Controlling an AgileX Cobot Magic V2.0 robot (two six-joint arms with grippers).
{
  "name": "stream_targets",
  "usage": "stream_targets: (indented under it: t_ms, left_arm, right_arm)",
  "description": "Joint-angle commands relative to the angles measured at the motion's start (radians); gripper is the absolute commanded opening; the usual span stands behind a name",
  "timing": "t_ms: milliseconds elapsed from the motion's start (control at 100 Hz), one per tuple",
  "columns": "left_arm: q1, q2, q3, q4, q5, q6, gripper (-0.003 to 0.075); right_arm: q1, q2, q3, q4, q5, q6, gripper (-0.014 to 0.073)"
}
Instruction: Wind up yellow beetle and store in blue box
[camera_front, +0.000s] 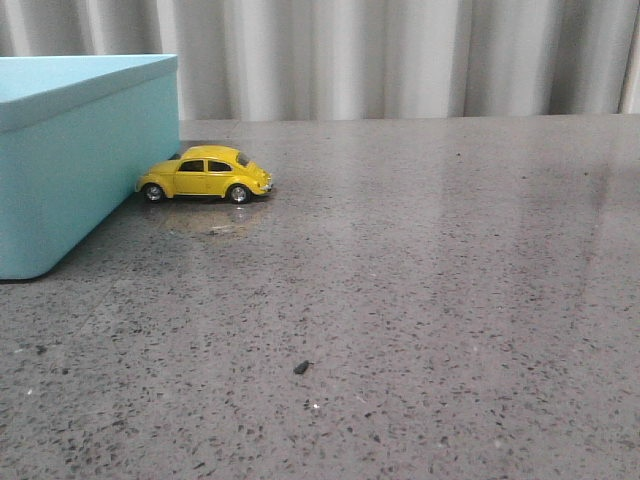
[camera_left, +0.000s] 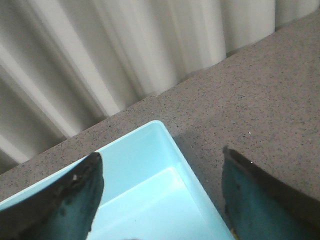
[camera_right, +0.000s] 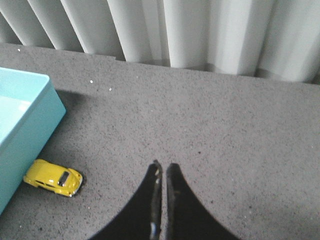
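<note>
The yellow beetle (camera_front: 205, 174) stands on its wheels on the grey table, right beside the blue box (camera_front: 70, 160) at the left. It also shows in the right wrist view (camera_right: 53, 178), next to the box wall (camera_right: 27, 120). My left gripper (camera_left: 162, 165) is open and empty, hovering above the open box (camera_left: 150, 175); the part of the inside that shows is bare. My right gripper (camera_right: 163, 167) is shut and empty, above bare table to the right of the beetle. Neither gripper shows in the front view.
The speckled grey table (camera_front: 420, 300) runs back to a pale pleated curtain (camera_front: 400, 55). A small dark speck (camera_front: 301, 367) lies on the table near the front.
</note>
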Motion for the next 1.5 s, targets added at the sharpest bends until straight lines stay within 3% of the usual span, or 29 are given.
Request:
stream_targets:
  t_ms: [0, 260, 430, 780, 1490]
  left_arm:
    - [-0.018, -0.003, -0.059, 0.000, -0.057, 0.021, 0.0512]
    - [-0.111, 0.087, -0.164, 0.002, 0.053, 0.255, 0.0512]
    - [-0.160, 0.143, -0.195, 0.002, 0.116, 0.496, 0.0512]
    - [-0.214, 0.225, -0.197, -0.030, 0.235, 0.740, 0.0513]
    - [-0.210, 0.406, -0.200, -0.014, 0.323, 0.749, 0.0513]
  right_arm:
    - [-0.001, -0.073, 0.043, 0.009, -0.103, -0.014, -0.0061]
    - [-0.001, -0.192, 0.221, 0.009, -0.163, -0.014, -0.0061]
    - [-0.001, -0.252, 0.297, 0.009, -0.167, -0.014, -0.0061]
    - [-0.001, -0.324, 0.390, 0.007, -0.192, -0.014, -0.0061]
    - [-0.001, -0.324, 0.395, 0.003, -0.192, -0.014, -0.0061]
